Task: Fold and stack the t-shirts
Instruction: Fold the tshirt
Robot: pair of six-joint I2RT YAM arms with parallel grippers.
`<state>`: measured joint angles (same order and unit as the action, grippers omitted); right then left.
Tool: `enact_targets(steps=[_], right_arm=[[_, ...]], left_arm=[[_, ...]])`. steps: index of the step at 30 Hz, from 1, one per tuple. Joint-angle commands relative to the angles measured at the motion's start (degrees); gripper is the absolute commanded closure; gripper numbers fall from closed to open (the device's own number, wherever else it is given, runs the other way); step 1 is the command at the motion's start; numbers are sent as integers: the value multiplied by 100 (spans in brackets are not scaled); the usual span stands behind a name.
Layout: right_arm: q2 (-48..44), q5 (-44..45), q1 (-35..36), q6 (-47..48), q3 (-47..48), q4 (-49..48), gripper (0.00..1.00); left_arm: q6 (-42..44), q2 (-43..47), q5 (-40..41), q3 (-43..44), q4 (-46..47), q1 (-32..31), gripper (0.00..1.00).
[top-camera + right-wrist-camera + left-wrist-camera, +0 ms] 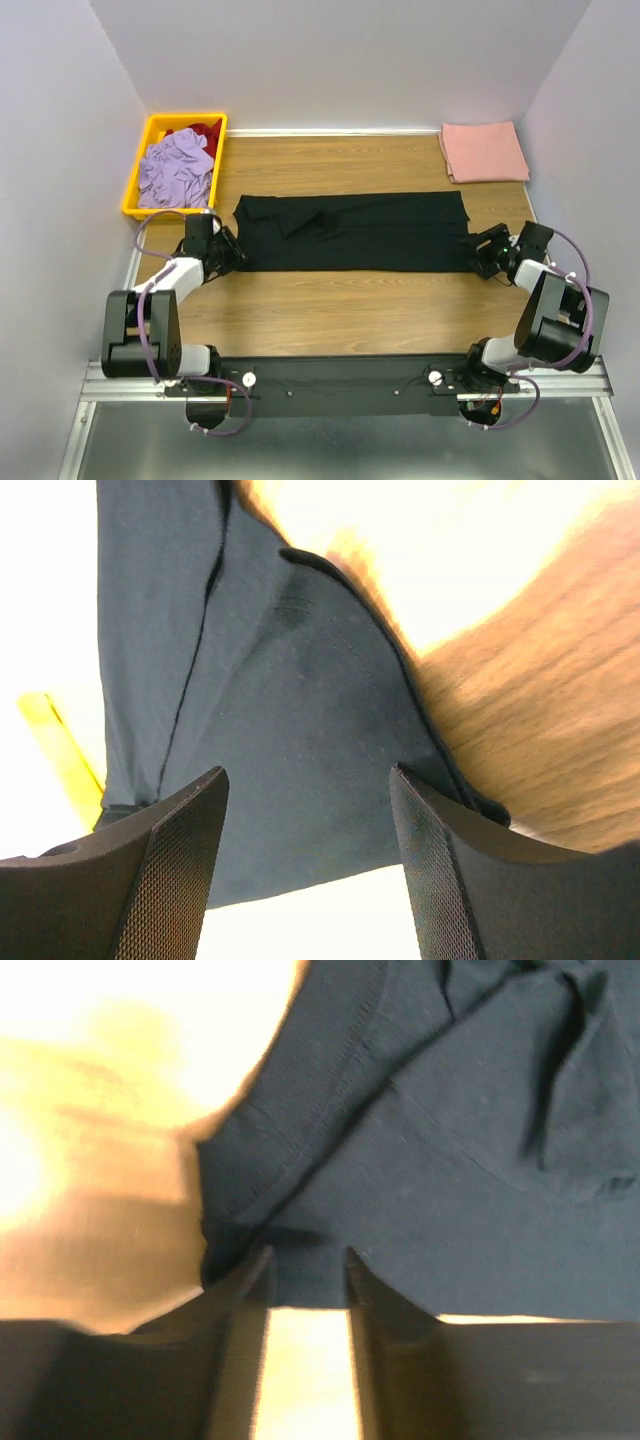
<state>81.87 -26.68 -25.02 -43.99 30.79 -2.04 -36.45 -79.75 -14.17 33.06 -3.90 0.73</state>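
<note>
Now both arms meet the ends of the black soft-cloth t-shirt [360,232], spread flat mid-counter.
Nearest, the left fingers [243,1295] stand half-narrowed at its left hem corner, and whether they pinch it I cannot tell; the right fingers [180,860] gape, released, over its right edge. Its long axis runs left-right across the wooden counter [350,310]. Beyond, a folded salmon-pink cloth t-shirt [485,152] lies far right; a yellow plastic bin [131,195] far left holds a lavender garment [178,170] and a red garment [207,131].
</note>
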Motion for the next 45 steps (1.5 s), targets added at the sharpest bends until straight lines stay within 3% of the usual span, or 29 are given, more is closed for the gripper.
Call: enact_targets(steps=[1,3,7,11,15,17,22,24,33,39,45], right_arm=[[-267,-276,486,347,269,46,28],[-390,-373,865,242,445,20,29],[-145,-680,1883,-197,867,-400,31],[723,-1041,2912,222,1919,-464,41],[1612,-1489,3880,749,2859,-446,43],[2095,-1569,4381,909,3134,-429,46],[3001,-1507,5163,1138,3837,-437,55],[3388,-1542,5331,1138,4048,-437,61],[4819,-1298,5718,875,5620,-481,69],[5664,-937,5639,585,6737,-481,69],[6087,-602,5306,189,7266,-481,65]], left_arm=[[120,599,46,-45,-515,67,49],[138,1002,20,94,-602,59,43],[-64,1356,-120,464,-594,-64,39],[-179,989,-130,921,-419,-617,39],[-196,513,2,1202,-314,-934,40],[-179,260,134,1203,-252,-1022,42],[-100,-330,204,1185,-234,-1040,60],[-12,-559,240,1185,-287,-1031,60],[348,-1034,275,1107,-585,-1040,60],[437,-1035,222,791,-691,-1031,61],[419,-736,196,351,-761,-1014,60]])
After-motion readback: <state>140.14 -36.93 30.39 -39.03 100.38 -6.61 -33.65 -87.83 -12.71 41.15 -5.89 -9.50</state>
